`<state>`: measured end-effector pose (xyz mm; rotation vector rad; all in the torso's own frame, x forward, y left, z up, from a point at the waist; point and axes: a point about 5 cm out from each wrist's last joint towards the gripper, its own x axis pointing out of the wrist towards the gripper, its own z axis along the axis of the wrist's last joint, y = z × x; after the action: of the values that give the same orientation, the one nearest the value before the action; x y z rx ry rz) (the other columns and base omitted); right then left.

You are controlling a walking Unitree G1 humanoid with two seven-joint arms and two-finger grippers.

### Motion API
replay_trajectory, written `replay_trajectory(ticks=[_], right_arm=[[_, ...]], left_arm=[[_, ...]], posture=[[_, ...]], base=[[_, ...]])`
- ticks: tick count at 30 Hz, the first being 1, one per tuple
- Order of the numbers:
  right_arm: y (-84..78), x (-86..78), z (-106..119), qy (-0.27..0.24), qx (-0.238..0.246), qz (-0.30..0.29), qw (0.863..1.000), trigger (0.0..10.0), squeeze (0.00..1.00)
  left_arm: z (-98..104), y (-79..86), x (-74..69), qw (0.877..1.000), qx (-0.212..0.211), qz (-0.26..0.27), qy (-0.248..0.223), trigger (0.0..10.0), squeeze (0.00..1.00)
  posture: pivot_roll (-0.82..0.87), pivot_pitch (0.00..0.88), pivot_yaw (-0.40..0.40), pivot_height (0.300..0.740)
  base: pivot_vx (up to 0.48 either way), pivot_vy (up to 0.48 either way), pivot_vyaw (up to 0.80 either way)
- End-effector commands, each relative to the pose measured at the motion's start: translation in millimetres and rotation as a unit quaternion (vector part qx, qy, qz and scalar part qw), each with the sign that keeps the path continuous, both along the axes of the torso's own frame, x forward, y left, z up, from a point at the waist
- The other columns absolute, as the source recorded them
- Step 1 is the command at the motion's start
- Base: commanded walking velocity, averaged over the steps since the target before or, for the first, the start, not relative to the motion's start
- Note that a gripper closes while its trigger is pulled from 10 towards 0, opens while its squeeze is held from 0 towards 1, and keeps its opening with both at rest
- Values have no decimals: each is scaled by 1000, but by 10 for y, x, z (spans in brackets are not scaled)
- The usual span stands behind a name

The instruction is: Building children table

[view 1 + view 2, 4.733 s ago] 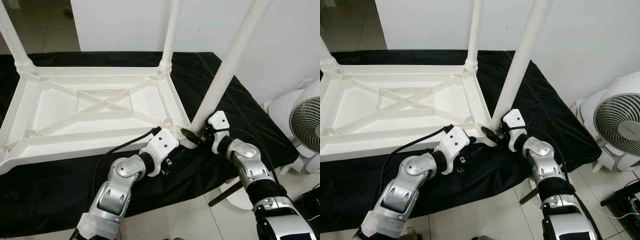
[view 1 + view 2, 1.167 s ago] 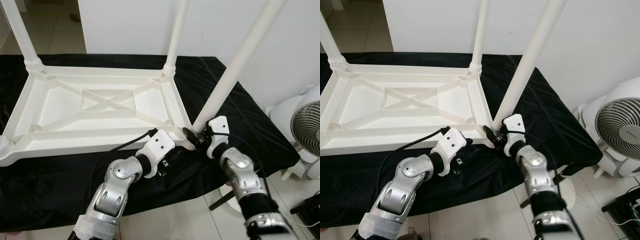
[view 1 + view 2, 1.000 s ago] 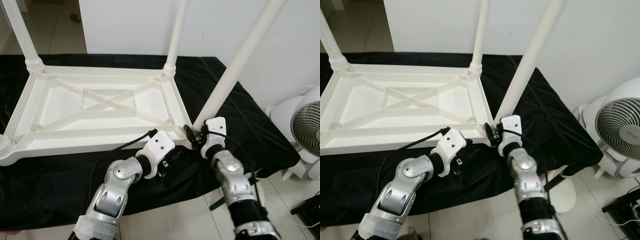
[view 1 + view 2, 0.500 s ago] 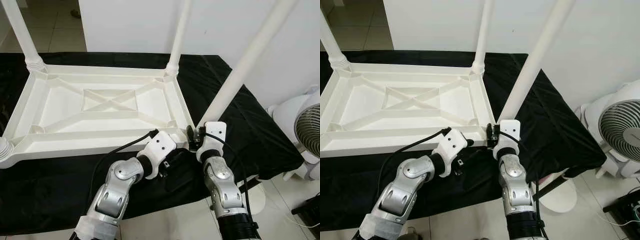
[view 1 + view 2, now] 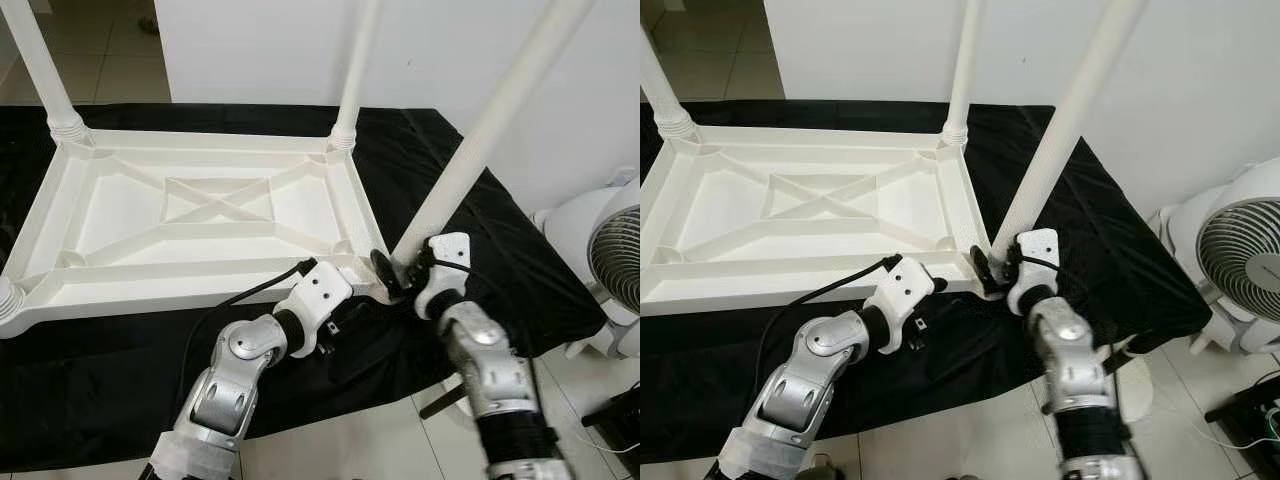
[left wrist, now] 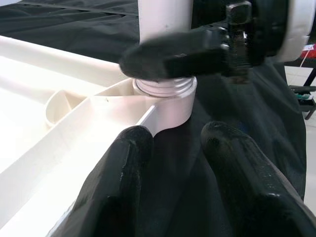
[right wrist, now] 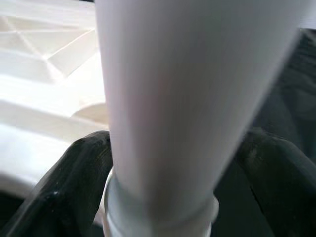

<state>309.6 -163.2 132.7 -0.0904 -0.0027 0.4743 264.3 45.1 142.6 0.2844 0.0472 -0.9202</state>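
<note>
Screwing the last white plastic leg into the upturned white plastic tabletop.
My right jaws are clamping its base to turn it; my left jaws, parted and empty, are bracing beside the corner socket.

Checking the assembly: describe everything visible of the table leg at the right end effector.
The table leg is a long, smooth white tube, plastic by its look, rising tilted from the near right corner socket of the upturned tabletop. Ridged rings circle its base. The right end effector clamps it just above them, one black finger on each side.
</note>
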Motion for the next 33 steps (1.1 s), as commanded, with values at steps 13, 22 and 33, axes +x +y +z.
replay_trajectory(ticks=[13,22,33], right_arm=[[-140,203,-8,-14,-71,112,991,10000,0],[-98,295,-73,2,-110,144,983,0,0],[-113,197,-223,15,-88,158,983,7922,0]], left_arm=[[-29,28,41,999,17,45,-14,10000,0],[-12,29,48,999,17,44,-15,10000,0],[-30,14,16,999,17,40,-11,10000,0]], posture=[[75,51,-96,740],[87,49,-95,740],[81,58,-103,740]], base=[[0,0,0],[0,0,0],[0,0,0]])
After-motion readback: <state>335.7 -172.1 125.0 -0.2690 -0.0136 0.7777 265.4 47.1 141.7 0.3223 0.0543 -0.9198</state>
